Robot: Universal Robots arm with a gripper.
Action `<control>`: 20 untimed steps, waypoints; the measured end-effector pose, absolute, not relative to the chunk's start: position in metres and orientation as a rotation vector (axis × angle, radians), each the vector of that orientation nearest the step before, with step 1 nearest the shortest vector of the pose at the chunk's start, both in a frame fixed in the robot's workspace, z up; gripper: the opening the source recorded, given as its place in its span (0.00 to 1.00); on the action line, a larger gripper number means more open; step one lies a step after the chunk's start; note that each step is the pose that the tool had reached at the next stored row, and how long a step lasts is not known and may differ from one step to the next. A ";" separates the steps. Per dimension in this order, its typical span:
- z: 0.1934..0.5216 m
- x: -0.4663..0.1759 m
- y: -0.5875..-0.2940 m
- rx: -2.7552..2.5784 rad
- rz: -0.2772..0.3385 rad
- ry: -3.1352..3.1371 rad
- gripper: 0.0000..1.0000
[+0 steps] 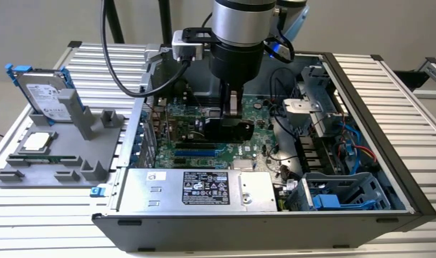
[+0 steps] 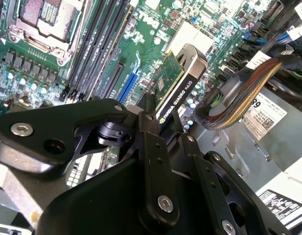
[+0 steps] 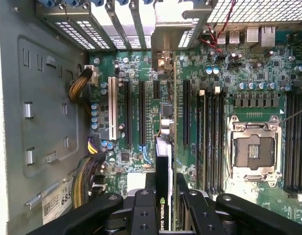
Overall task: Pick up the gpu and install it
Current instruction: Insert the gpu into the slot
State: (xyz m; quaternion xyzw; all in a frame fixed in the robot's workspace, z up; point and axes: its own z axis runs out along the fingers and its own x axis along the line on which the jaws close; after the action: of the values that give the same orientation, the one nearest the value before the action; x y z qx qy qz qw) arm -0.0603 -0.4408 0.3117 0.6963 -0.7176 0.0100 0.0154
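Observation:
My gripper is down inside the open computer case, shut on the gpu. The card hangs edge-down just above the green motherboard, over the expansion slots. In the second wrist view the gpu shows its black cooler and green board, clamped between my black fingers. Seen edge-on in the first wrist view, the gpu runs from my gripper to its silver bracket at the case's rear slot openings. Whether the card's edge touches a slot I cannot tell.
A grey fixture at the exterior view's left holds a silver hard drive with blue rails, a processor and a memory stick. The power supply, a drive cage and braided cables crowd the card.

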 end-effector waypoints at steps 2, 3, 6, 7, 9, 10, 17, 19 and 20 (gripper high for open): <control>0.312 -0.060 -0.441 2.166 0.030 -2.232 0.00; 0.311 -0.060 -0.441 2.166 0.030 -2.232 0.00; 0.310 -0.060 -0.441 2.166 0.030 -2.232 0.00; 0.310 -0.060 -0.441 2.166 0.030 -2.232 0.00; 0.307 -0.060 -0.441 2.166 0.030 -2.232 0.00; 0.305 -0.061 -0.441 2.166 0.030 -2.232 0.00; 0.293 -0.066 -0.441 2.160 0.030 -2.238 0.00; 0.290 -0.069 -0.440 2.157 0.030 -2.240 0.00; 0.288 -0.070 -0.440 2.155 0.030 -2.242 0.00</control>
State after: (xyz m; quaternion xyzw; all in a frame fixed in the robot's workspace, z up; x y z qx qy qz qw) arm -0.0703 -0.4396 0.2880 0.6929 -0.7208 0.0096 0.0156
